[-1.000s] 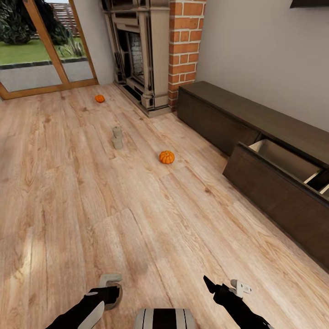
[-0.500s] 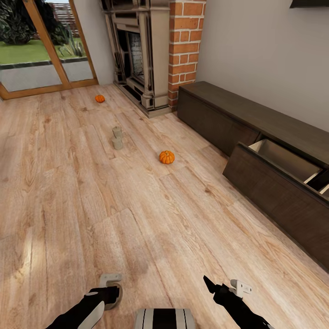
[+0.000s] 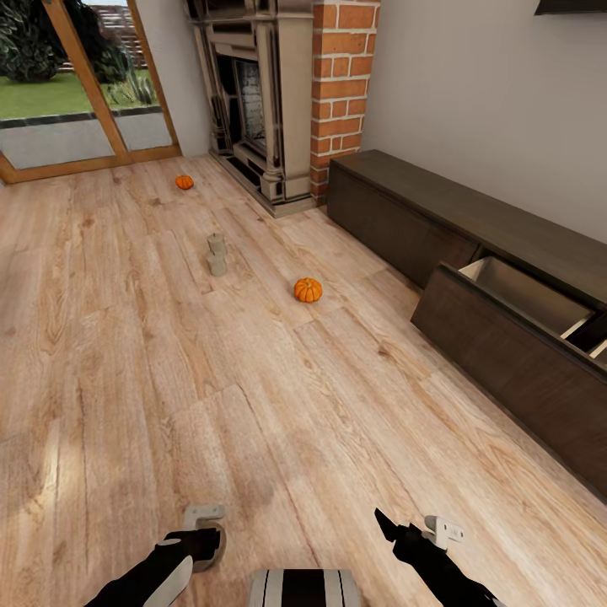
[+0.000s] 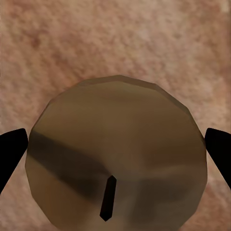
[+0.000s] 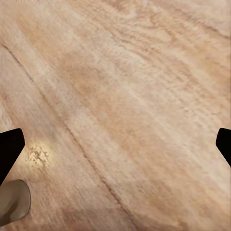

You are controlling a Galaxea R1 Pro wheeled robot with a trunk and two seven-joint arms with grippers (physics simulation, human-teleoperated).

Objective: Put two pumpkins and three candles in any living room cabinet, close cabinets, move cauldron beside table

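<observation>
A stubby tan candle [image 4: 118,154] with a dark wick sits clasped in the left claw [image 3: 202,533]. The nearer ribbed orange pumpkin [image 3: 308,290] lies on the plank floor [image 3: 126,379] at 12 o'clock from the right claw [image 3: 386,524], which is spread wide and empty. Two more candles [image 3: 217,255] at 11, far pumpkin [image 3: 184,181] beyond. Nothing has shifted since earlier. The dark wood-grain cabinet [image 3: 405,211] at 2 o'clock has its drawer [image 3: 514,354] pulled out

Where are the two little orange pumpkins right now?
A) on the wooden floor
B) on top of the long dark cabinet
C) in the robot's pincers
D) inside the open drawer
A: one small round orange pumpkin sits on the light wooden plank floor before the long dark-brown cabinet; the other lies farther off, near the glass door.
</observation>
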